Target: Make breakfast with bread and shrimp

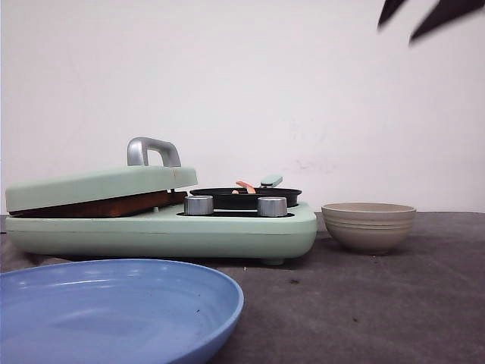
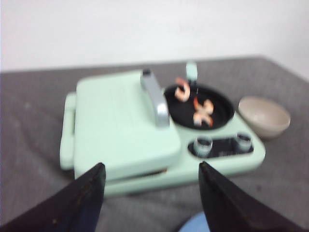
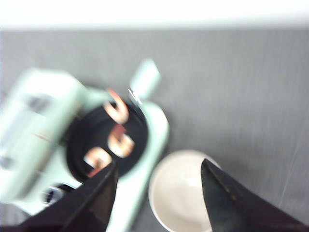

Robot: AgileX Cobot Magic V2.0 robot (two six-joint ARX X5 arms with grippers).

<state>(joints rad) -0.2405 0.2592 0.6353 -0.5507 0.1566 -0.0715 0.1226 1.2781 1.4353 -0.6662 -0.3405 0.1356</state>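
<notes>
The bread [image 1: 98, 206] shows only as a brown crust edge under the lowered mint-green lid [image 1: 98, 186] of the breakfast maker [image 1: 227, 231]. Three orange-pink shrimp [image 3: 120, 144] lie in the round black pan [image 2: 219, 104] beside the lid; all three shrimp [image 2: 203, 112] show in the left wrist view and one shrimp [image 1: 246, 186] pokes above the pan rim in the front view. My left gripper [image 2: 149, 166] hangs open and empty in front of the maker. My right gripper [image 3: 160, 163] is open and empty, high above the pan and bowl; its dark fingertips [image 1: 388, 11] show at the front view's top right.
A beige ribbed bowl [image 1: 369, 226] stands right of the maker, seen empty [image 3: 181, 193]. A blue plate [image 1: 114, 311] lies in front, close to the camera. The lid has a grey metal handle [image 1: 151, 150]. Two silver knobs [image 1: 198, 205] face forward. Grey cloth [image 1: 379, 303] covers the table.
</notes>
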